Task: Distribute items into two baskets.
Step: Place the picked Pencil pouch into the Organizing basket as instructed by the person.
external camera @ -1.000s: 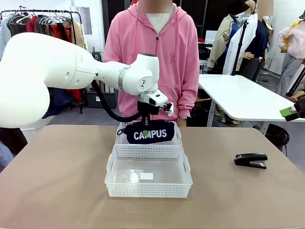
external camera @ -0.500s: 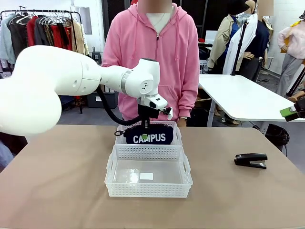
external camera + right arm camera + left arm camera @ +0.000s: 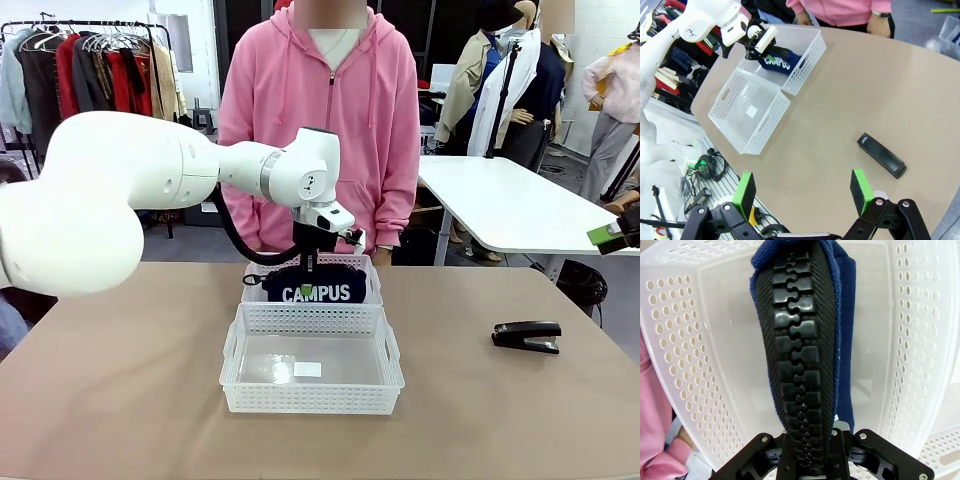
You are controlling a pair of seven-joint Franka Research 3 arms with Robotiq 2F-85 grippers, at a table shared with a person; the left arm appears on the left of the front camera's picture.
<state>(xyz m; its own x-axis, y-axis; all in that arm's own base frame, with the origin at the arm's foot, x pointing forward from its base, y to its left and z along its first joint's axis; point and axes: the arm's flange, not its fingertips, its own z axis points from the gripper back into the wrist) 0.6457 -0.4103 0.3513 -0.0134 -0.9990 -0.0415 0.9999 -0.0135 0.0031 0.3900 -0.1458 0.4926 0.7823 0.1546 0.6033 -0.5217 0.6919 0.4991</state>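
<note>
Navy pouch (image 3: 318, 291): soft fabric zip case with white "CAMPUS" print, hanging with its long side level. In the left wrist view a chunky black zip runs along its top edge between blue cloth.
Left tool (image 3: 306, 272): clenched on the pouch's zip edge, pinching it from above.
Pouch position: lower part inside the smaller basket (image 3: 373, 283); I cannot tell whether it touches the floor.
Step in hand: by my reading, setting the first item down, nearly done.
Next move: calls for letting go once the pouch rests on the basket floor, then a straight lift so the fingers clear the perforated walls.
Smaller basket: white plastic, touching the larger basket (image 3: 310, 396) at its 12 o'clock, just before the person (image 3: 320, 120) in pink.
Larger basket: white, perforated, no item in it yet.
Stapler (image 3: 527, 336): black, flat on the bench (image 3: 120, 380) at 3 o'clock of the larger basket, well apart, untouched.
Right tool (image 3: 804, 193): released, green pads spread wide, above the bench with the stapler at its 1 o'clock in its own view.
</note>
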